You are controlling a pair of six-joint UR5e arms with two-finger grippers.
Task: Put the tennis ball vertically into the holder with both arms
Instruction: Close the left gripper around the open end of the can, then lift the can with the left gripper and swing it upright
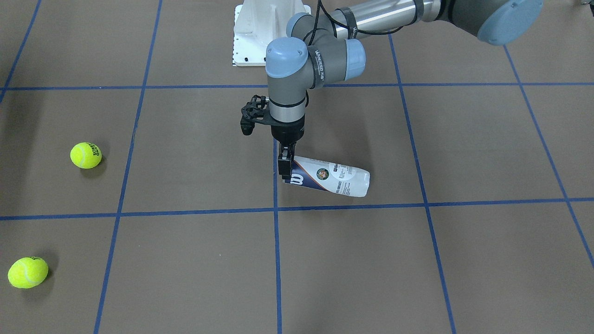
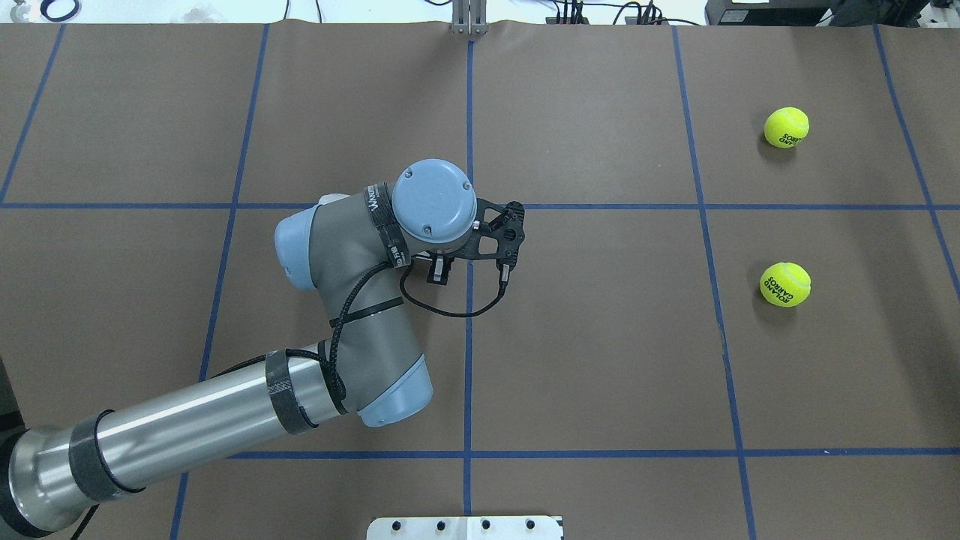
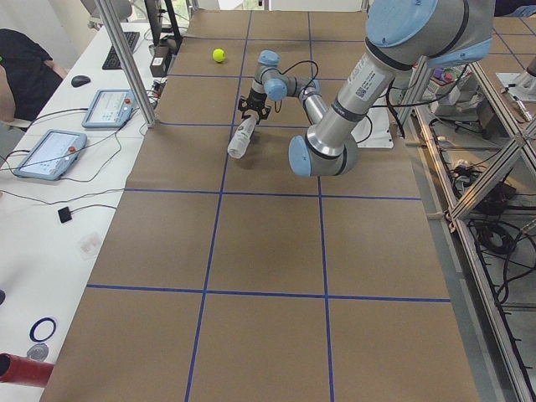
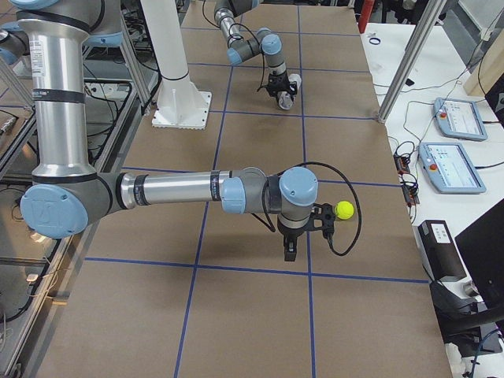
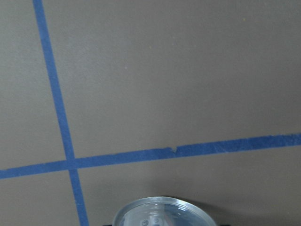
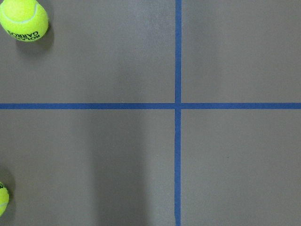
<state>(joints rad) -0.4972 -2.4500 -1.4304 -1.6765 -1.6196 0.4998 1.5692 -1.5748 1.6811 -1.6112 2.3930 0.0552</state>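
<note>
Holder [image 1: 338, 178] is in play, tilted and pinched at its navy "W" end by the left gripper [image 1: 284, 163], whose fingers are clamped tight on that end. The pale far end points away, low over the table [image 1: 417, 260] just beside a blue tape crossing; whether it touches the paper I cannot tell. Nothing yellow shows inside it, and the left wrist view looks down on a clear, empty-looking rim [image 5: 162, 209]. Both tennis balls, one [image 1: 86, 155] and the other [image 1: 28, 272], sit loose on the table, well apart from it on the robot's right. The right gripper [image 4: 289, 250] hangs above the table near them; from that side view I cannot tell how its fingers stand. The danger, as I judge it, is that a grip at the very end of a slick, thin-walled can leaves a long lever, so it could swivel, slip or squash when stood up. And a round ball nudged off-centre will roll away.
</note>
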